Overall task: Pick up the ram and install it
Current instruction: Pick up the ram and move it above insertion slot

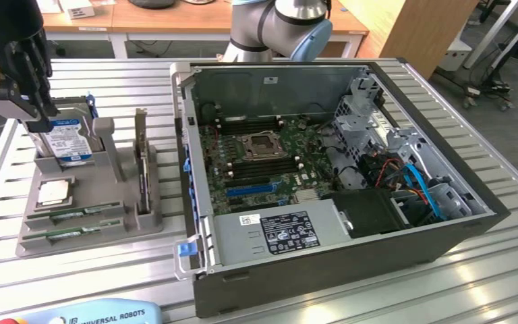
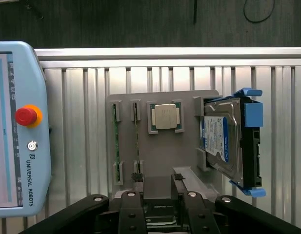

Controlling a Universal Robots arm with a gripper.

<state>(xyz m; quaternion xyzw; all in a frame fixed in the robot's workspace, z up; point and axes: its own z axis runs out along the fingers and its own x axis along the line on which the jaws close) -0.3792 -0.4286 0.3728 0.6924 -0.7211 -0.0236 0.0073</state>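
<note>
**Setting:** robotics laboratory or test workshop.

**Evidence, placed by the exterior view:**
- A slatted aluminium table (image 1: 475,223), on which an opened desktop computer case (image 1: 268,84) is laid at the centre.
- A grey parts fixture (image 1: 88,233), set at 9 o'clock of the case.
- A teach pendant (image 1: 97,314) lettered "Universal Robots", kept at 7 o'clock.
- A robot arm (image 1: 282,23), seen at 12 o'clock.
- Wooden tables (image 1: 196,17), ranged behind.
- Cables (image 1: 488,88), left on the floor at 2 o'clock.

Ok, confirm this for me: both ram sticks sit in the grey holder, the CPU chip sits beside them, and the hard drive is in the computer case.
Not quite. The hard drive stands on edge in the grey holder too, not in the computer case; the wrist view shows it. The ram sticks and the CPU chip beside them are as you said.
</note>
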